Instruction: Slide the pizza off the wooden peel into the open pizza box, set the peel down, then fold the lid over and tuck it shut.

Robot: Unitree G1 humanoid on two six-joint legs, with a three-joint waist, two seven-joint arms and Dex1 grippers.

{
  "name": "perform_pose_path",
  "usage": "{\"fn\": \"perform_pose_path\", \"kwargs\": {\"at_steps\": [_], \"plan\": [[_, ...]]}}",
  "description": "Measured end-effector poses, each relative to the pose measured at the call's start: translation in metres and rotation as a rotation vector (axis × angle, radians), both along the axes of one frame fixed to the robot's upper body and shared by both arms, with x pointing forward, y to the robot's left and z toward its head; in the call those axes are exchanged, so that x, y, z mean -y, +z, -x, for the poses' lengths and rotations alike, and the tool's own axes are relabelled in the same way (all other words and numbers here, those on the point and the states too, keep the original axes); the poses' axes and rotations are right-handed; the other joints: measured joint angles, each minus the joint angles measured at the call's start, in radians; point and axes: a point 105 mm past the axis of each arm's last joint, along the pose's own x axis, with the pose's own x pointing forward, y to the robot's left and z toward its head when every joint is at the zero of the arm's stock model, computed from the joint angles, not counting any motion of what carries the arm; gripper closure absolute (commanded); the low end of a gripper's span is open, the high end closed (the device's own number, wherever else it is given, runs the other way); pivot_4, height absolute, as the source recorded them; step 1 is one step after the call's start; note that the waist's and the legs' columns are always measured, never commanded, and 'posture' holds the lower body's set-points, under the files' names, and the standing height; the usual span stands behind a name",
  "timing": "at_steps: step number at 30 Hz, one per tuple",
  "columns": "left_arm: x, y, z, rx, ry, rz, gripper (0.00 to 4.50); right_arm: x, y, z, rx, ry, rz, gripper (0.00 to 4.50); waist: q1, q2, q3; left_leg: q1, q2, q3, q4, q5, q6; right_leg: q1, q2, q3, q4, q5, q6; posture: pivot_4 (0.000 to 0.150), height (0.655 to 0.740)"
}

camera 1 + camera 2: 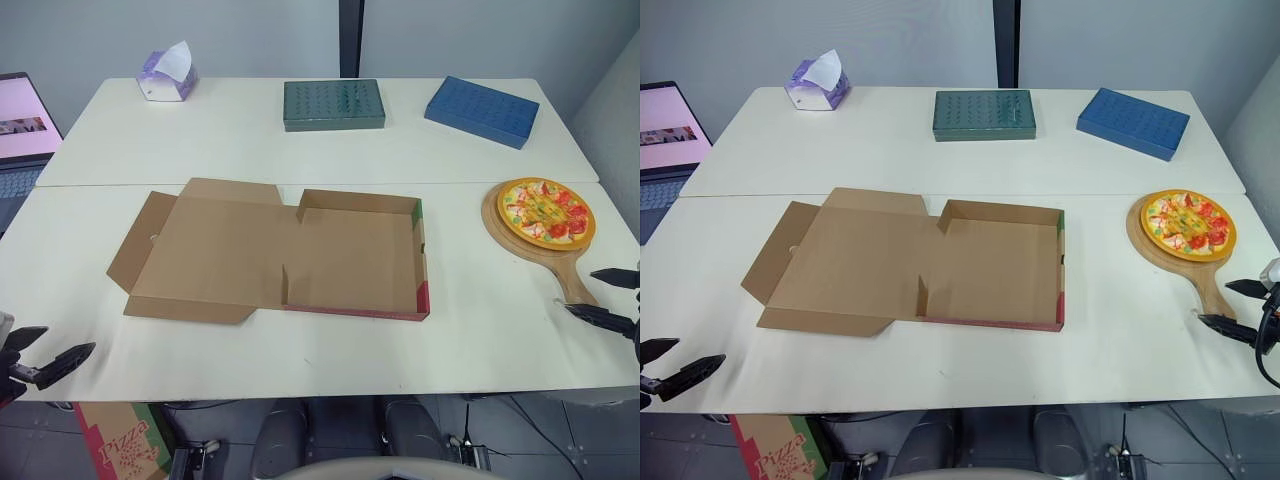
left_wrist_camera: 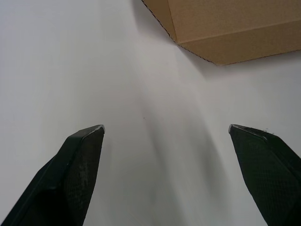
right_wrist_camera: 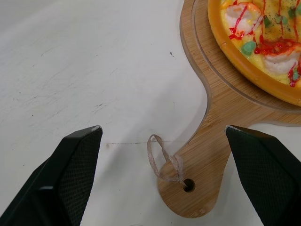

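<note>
The pizza sits on the round head of the wooden peel, which lies flat on the white table to the right of the pizza box and apart from it. The box is open, its lid folded out flat to the left. The right gripper is spread wide at the handle end of the peel, where a thin cord loop lies, one finger on either side; it seems not to touch the wood. The left gripper is also spread, over bare table near the front edge, close to the lid's corner. A tissue box, a green box and a blue box stand along the far side.
</note>
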Motion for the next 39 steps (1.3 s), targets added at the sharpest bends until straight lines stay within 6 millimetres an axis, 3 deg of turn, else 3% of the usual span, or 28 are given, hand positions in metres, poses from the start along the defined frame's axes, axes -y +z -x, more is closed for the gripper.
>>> {"fn": "perform_pose_path", "kwargs": {"at_steps": [30,36,39], "plan": [[0.008,0.001,-0.002,0.017,-0.025,0.168,0.04,-0.003,0.009,-0.015,0.055,-0.021,-0.013,0.00,0.000,0.000,0.000,0.000,0.000,0.000,0.000,0.000,0.000,0.000,0.000,0.000,0.000,0.000,0.000,0.150,0.7400],[0.036,0.014,-0.007,0.028,-0.184,0.189,0.04,-0.002,0.009,-0.015,0.055,-0.024,-0.013,0.00,0.000,0.000,0.000,0.000,0.000,0.000,0.000,0.000,0.000,0.000,0.000,0.000,0.000,0.000,0.000,0.150,0.7400],[0.067,0.027,-0.022,0.071,-0.322,0.189,0.04,0.000,0.005,-0.012,0.054,-0.044,-0.019,0.00,0.003,0.000,0.000,0.000,0.000,0.000,0.000,0.000,0.000,0.001,0.000,0.000,0.000,0.000,0.000,0.150,0.7400]]}}
